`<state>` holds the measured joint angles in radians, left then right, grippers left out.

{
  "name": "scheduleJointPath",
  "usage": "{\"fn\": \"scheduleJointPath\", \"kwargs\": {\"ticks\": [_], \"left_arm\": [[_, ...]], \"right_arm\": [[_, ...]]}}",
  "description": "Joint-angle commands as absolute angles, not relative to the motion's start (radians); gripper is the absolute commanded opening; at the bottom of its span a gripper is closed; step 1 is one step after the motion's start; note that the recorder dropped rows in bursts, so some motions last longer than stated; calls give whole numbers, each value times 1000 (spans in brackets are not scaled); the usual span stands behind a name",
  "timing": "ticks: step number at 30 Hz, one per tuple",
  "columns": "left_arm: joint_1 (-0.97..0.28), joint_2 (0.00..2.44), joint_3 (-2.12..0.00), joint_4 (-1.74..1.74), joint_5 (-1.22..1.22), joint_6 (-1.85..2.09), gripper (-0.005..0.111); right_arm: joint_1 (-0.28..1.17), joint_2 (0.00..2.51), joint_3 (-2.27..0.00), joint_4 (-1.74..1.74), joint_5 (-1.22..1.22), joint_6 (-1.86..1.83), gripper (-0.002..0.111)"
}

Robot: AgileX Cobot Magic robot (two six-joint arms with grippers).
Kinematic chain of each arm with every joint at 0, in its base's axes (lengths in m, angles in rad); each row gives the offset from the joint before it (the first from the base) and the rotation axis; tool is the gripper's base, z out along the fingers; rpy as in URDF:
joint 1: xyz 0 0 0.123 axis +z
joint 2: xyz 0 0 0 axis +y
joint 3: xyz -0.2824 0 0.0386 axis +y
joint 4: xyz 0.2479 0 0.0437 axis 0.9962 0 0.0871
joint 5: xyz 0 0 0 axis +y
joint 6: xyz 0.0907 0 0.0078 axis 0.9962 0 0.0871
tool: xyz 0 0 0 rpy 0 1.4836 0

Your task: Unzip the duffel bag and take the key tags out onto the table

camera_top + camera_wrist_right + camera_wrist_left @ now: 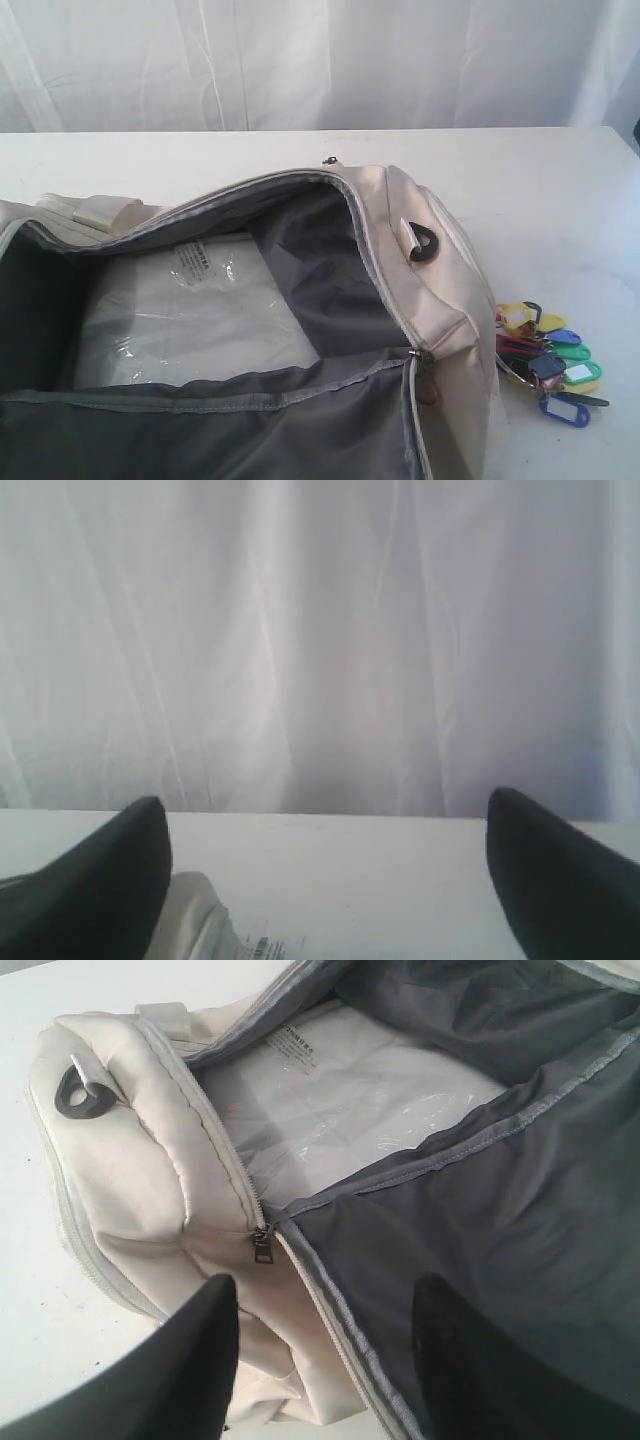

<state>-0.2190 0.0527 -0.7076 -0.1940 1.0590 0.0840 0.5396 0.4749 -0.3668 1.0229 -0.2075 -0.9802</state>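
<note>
The duffel bag (440,300) lies unzipped on the table (560,190) with a clear-wrapped packet (200,310) inside, and the key tags (550,365) rest on the table just beside its right end. The left gripper (325,1295) hangs over the bag, fingers spread and empty; the right gripper (325,805), likewise released, faces the curtain (320,630).

The left black two-fingered pincer (325,1295) is hovering with jaws spread wide, gripping nothing; the right black two-fingered pincer (325,805) is pointing roughly level, likewise gaping empty.
</note>
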Motion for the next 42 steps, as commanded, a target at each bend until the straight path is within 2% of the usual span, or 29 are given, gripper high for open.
{"fn": "scheduleJointPath", "kwargs": {"ticks": [1,6,9,10,13,17,24,42], "left_arm": [[-221,47,-707,-200,1066,79,46],[-221,47,-707,-200,1051,81,18],[-221,47,-707,-200,1017,81,3],[-221,47,-707,-200,1004,84,0],[-221,47,-707,-200,991,86,0],[-221,47,-707,-155,994,93,0],[-221,47,-707,-132,986,78,0],[-221,47,-707,-130,986,78,0]], "right_arm": [[537,352,-371,1016,-131,-1040,70],[537,248,-371,1016,-88,-1052,40],[537,189,-371,1016,25,-1055,21],[537,169,-371,1011,73,-1065,16],[537,125,-371,932,196,-1081,0],[537,107,-356,751,208,-1001,0],[537,107,-255,706,0,-798,0],[537,107,-230,710,75,-781,0]]}}
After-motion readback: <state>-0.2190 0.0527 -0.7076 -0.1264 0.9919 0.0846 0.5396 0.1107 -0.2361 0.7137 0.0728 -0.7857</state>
